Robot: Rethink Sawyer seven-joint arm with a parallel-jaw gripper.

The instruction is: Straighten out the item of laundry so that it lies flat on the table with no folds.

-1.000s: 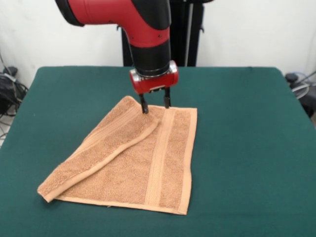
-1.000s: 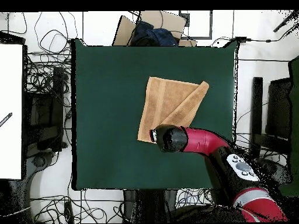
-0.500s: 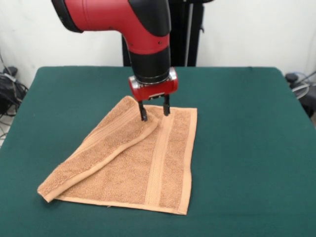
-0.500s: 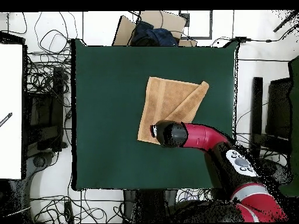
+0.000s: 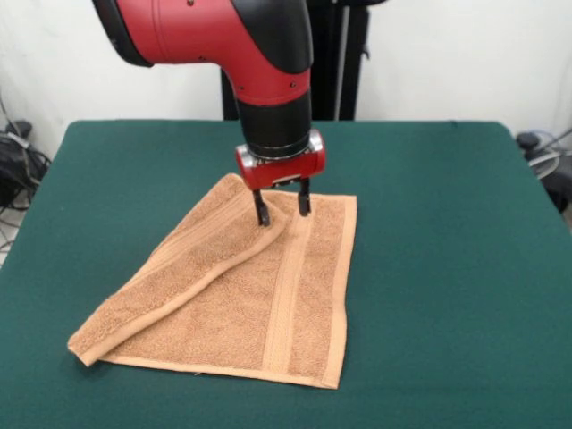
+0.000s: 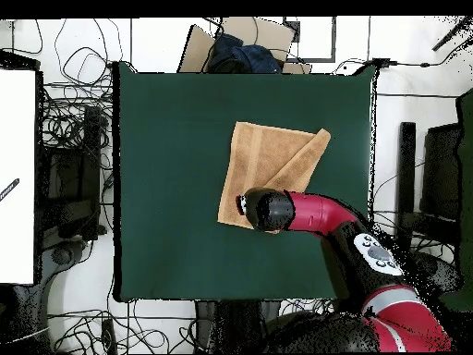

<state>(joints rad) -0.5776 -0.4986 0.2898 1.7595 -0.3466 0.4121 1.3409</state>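
Peach towel (image 5: 241, 295) lies on the green bench (image 5: 447, 268), one flap folded diagonally; parted fingers (image 5: 261, 211) touch its upper-centre fold.

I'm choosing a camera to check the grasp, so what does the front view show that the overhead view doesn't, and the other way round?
Only the front view shows the gripper: its fingers are open, tips at the towel's far edge, by the end of the folded-over flap. It also shows the woven bands and the flap's thickness.

Only the overhead view shows the whole table outline; there the arm hides the gripper.

Both show the towel with one side folded diagonally over itself, so it is not yet flat.
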